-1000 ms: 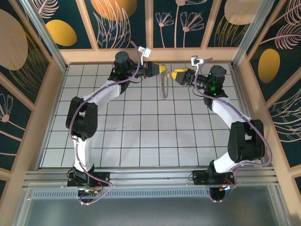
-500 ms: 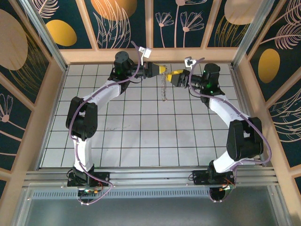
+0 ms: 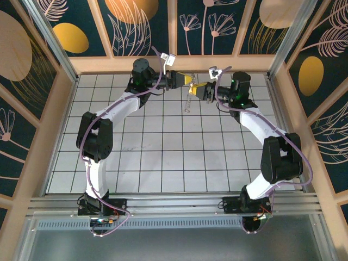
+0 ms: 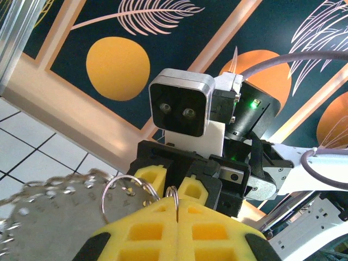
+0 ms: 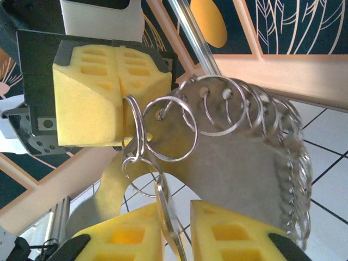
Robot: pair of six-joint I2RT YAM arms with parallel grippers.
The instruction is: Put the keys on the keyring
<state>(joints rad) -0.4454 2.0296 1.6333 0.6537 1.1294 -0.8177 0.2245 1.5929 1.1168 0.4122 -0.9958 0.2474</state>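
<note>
My left gripper (image 3: 188,80) hovers near the back wall, shut on a thin split ring (image 4: 178,194). From that ring hangs the keyring (image 3: 188,102), a flat grey plate with many silver rings along its edge. The plate also shows at the lower left in the left wrist view (image 4: 49,217). My right gripper (image 3: 199,87) faces the left one almost tip to tip. Its fingers have closed to a narrow gap around the key (image 5: 169,217), which is seen edge-on. The key slants across the gap and dangles from a small ring (image 5: 136,168) below the left gripper's fingers (image 5: 92,98).
The wooden back ledge (image 3: 174,64) lies just behind both grippers. Side walls stand at left (image 3: 57,114) and right (image 3: 296,114). White tiled floor (image 3: 174,157) stretches toward the arm bases.
The right gripper has moved left up to the left gripper, and its jaws have narrowed around the key. The left arm has stayed put, still holding the ring.
</note>
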